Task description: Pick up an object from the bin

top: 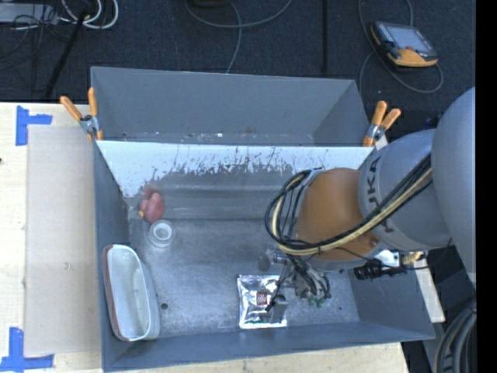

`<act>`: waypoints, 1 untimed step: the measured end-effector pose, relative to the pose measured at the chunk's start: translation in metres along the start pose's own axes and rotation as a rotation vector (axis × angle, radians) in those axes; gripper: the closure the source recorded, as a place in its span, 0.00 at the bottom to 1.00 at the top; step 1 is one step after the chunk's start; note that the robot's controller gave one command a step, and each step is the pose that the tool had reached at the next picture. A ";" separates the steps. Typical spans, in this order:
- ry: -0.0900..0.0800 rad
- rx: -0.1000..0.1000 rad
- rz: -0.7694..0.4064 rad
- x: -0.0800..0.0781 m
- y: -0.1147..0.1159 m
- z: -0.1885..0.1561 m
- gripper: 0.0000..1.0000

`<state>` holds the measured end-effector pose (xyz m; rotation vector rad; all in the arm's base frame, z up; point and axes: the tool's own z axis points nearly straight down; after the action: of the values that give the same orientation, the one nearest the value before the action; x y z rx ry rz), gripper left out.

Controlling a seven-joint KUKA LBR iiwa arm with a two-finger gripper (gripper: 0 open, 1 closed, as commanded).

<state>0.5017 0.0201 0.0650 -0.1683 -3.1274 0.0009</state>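
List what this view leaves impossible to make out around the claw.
1. Camera view: right edge of the crinkled silver foil packet, covered by the claw; contact cannot be told.
2. Camera view: floor of the grey metal bin under the orange wrist cover and cables.
3. Camera view: a small green speck right of the claw, too small to identify.

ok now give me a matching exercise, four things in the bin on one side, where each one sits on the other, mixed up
Things
1 silver foil packet
2 pink rounded lump
3 small clear cup
4 white oblong tray

Places
a against the left wall of the bin
b far left corner of the floor
c at the tool, front middle
d between the lump and the tray

Pairs: 1-c, 2-b, 3-d, 4-a
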 end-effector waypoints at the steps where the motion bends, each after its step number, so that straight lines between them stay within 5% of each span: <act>1: -0.008 -0.001 0.002 -0.003 0.000 -0.004 1.00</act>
<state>0.5045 0.0201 0.0694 -0.1711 -3.1353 0.0000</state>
